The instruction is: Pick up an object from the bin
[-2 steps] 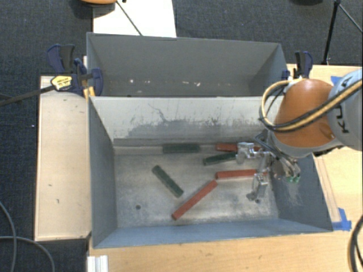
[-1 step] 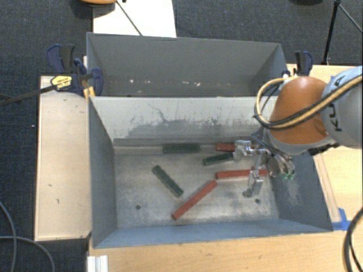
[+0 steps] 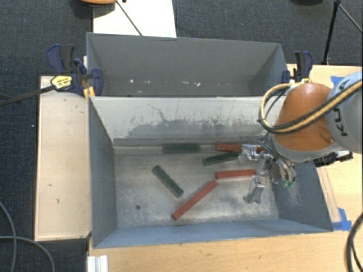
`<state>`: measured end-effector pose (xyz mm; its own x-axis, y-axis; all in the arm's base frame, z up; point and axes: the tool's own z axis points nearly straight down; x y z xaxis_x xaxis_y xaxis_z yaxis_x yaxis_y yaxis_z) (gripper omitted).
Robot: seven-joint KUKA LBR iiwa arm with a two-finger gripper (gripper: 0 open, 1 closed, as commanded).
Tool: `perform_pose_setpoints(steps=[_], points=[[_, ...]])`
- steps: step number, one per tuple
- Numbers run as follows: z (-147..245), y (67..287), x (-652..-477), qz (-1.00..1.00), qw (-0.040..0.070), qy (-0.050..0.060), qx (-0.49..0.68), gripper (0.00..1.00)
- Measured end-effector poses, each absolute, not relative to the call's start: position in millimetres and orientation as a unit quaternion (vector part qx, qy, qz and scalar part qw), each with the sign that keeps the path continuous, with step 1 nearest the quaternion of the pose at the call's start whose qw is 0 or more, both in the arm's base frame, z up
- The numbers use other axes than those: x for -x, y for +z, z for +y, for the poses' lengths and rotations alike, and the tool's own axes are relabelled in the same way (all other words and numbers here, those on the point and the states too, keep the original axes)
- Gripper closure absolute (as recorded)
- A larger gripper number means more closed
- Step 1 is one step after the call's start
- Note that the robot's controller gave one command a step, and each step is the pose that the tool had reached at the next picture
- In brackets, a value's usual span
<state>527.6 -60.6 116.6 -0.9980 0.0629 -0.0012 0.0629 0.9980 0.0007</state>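
The hand (image 3: 254, 192), whether spread or closed impossible to tell, hung low at the grey bin's (image 3: 102, 169) right end beside the short red bar (image 3: 233, 175), which it would best straddle across its narrow width before lifting straight.

dark speckled carpet (image 3: 227, 10) all around, black cables (image 3: 25, 95) across it

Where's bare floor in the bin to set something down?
Bare: floor between the left wall and the short green bar; also the front strip below the long red bar. Crowded: back right, where red and green bars cluster by the end effector.
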Motion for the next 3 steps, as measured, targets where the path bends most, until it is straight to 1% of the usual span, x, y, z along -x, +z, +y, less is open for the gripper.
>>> perform_pose_setpoints(steps=[1, 2, 3], points=[[-53.5, 75.7, -531.9, 0.997, 0.002, 0.000, -0.077, 0.00], [-52.3, 62.0, -530.7, 0.997, 0.003, -0.001, -0.077, 1.00], [-52.2, 63.3, -530.1, 0.997, 0.003, -0.001, -0.077, 1.00]])
